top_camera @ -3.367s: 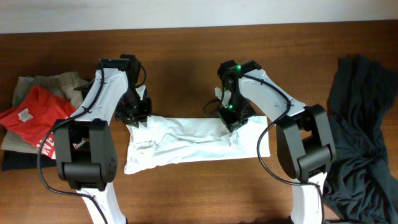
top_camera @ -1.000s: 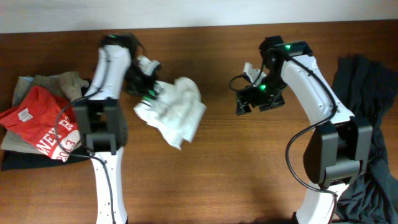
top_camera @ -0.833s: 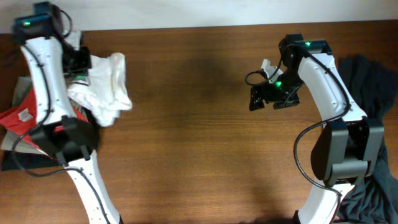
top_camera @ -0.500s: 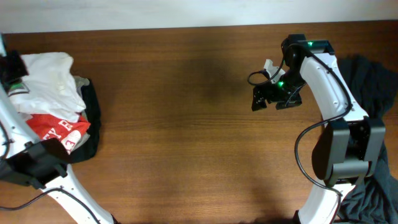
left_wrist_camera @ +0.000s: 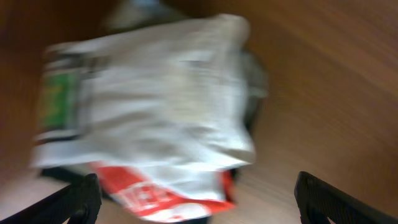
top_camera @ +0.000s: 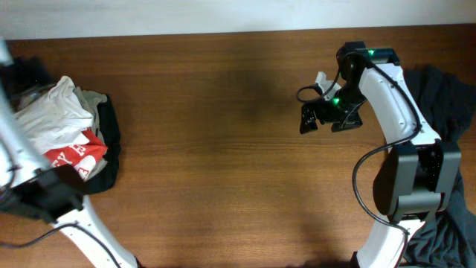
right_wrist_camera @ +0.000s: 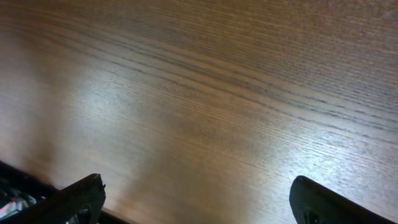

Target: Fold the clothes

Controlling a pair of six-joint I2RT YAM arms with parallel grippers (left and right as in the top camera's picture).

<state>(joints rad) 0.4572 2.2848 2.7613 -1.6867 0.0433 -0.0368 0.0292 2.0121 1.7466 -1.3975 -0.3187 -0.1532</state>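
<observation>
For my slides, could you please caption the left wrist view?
Open left hand above white garment lying on red shirt.

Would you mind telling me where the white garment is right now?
The white garment lies at the table's left edge in the overhead view, on top of the red garment.

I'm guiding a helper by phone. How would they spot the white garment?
On the wooden table, look to the far left edge, where a pile of clothes sits. The white garment lies crumpled on top, over a red shirt with white lettering and a black piece. It is the only white item; the heap at the right edge is all dark.
</observation>
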